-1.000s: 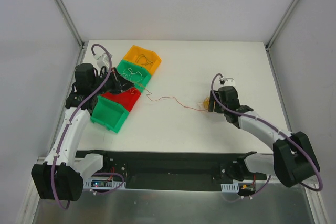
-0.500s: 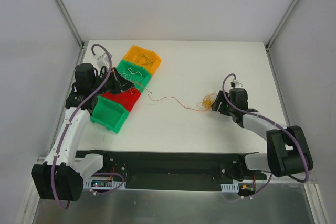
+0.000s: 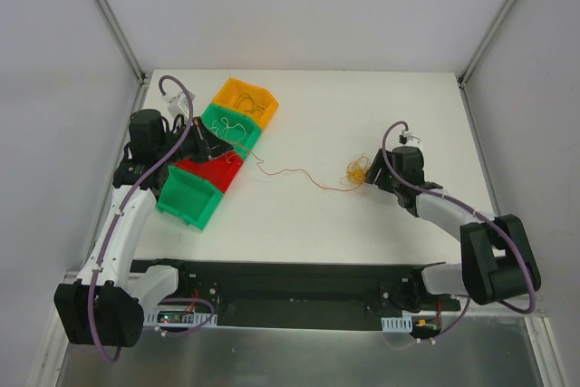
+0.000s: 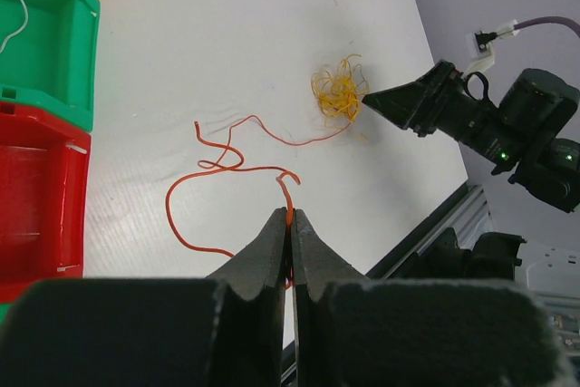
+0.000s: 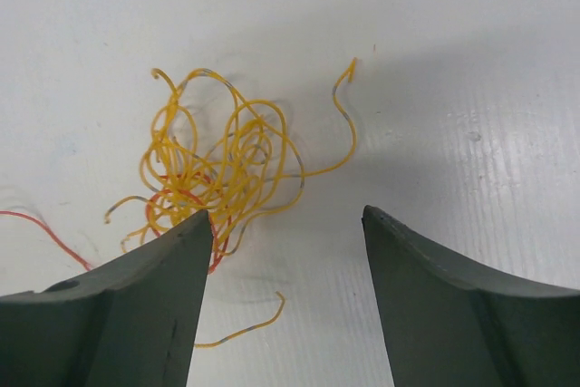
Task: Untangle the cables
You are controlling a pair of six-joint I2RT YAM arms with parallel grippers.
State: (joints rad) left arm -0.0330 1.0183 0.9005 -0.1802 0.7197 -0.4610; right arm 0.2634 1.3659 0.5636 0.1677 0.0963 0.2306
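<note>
from above, the white table (image 3: 362, 115) carries a slanting row of four bins on its left side: an orange bin (image 3: 246, 97) farthest away, then a green bin (image 3: 228, 122), a red bin (image 3: 213, 175) and a second green bin (image 3: 188, 198) nearest to the arm bases. the left gripper (image 3: 220, 146) hovers over this row, about where the green bin meets the red bin. from here we cannot tell how its fingers stand. a thin red wire (image 3: 294, 171) runs from beside the bins to the right over the bare table and reaches the yellow clump (image 3: 356, 172), a small ball of curly orange-yellow wires. the right gripper (image 3: 370, 176) is low, just beside the clump on its right.

in the left wrist view, the two fingers (image 4: 263, 256) are pressed together and pinch one end of the red wire between their tips (the wire is very thin, but the pinch is clear). beyond the tips the wire hangs in loose loops above the table and goes on to the clump, well apart from this gripper.

in the right wrist view, the fingers (image 5: 136, 314) stand wide apart and hold nothing. the clump lies on the table ahead of them, more toward the left finger, whose tip overlaps its lower edge. a red strand leaves the clump at the lower left.
</note>
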